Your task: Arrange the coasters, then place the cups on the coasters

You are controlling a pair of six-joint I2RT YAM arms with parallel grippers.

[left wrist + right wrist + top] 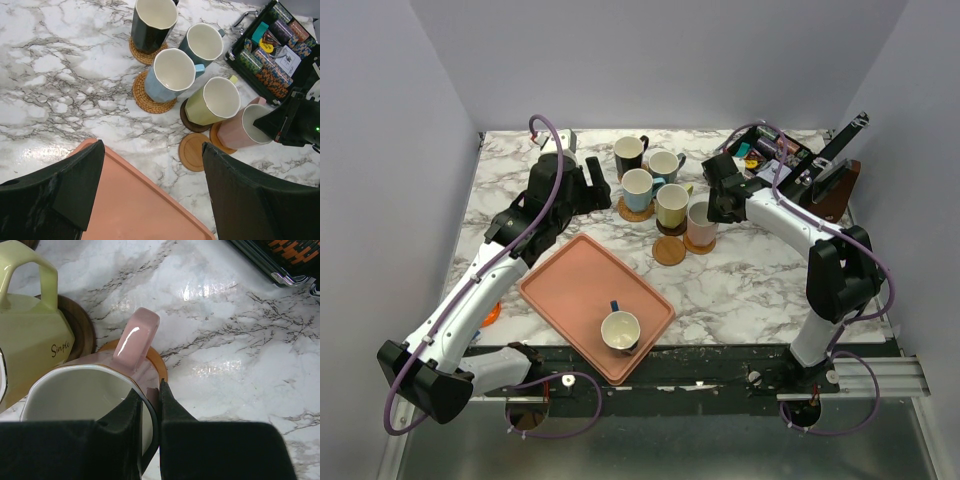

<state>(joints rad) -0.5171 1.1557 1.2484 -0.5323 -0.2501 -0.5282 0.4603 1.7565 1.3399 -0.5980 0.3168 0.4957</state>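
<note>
The right gripper (711,212) pinches the rim of the pink ceramic mug (699,226); a blue cream-lined mug (620,330) waits on the salmon-pink rectangular tray (560,285). Left wrist: the left gripper (152,165), jaws spread, holds nothing near a bare round wooden coaster (192,151). Right wrist: the pink mug sits on an orange-tan round coaster (159,364); seemingly one placement is left.

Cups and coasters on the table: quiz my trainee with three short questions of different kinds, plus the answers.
1. True or false: the right gripper is shut on the rim of the pink cup.
2. Fill in: exactly ___ coaster in view carries no cup.
3. Where does the blue cup stand? A: on the salmon tray. B: on a coaster. C: on the marble tabletop.
Key: 1 true; 2 one; 3 A.
</note>
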